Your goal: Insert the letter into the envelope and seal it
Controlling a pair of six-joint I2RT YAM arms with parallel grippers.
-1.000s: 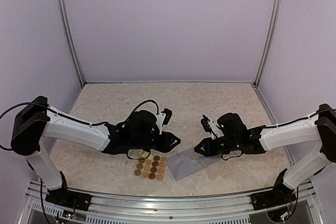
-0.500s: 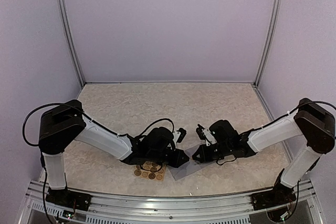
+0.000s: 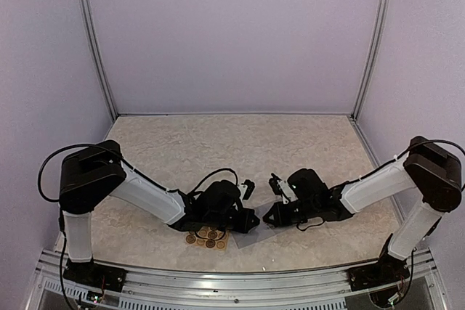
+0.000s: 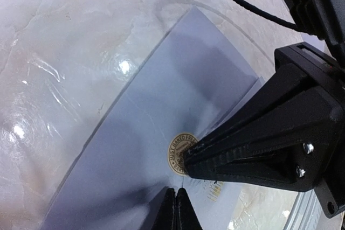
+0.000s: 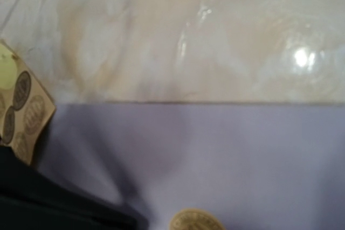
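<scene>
The grey-lavender envelope (image 4: 161,106) lies flat on the marbled table (image 3: 218,143), with a round tan sticker (image 4: 177,153) stuck on it. It also fills the lower half of the right wrist view as the envelope (image 5: 226,154), the sticker (image 5: 197,221) at the bottom edge. My left gripper (image 4: 176,200) is shut, its tips resting on the envelope just below the sticker. My right gripper (image 4: 187,161), also shut, presses its tip on the sticker's edge. From above, the left gripper (image 3: 253,219) and right gripper (image 3: 267,217) meet tip to tip over the envelope (image 3: 251,237). The letter is out of view.
A tan sheet of round brown stickers (image 3: 205,237) lies just left of the envelope, under my left arm; its corner also shows as the sheet (image 5: 21,111). Pale lavender walls with metal posts (image 3: 94,49) enclose the table.
Both arms have dropped low and moved inward until their tips meet over the envelope. Both grippers have closed.
</scene>
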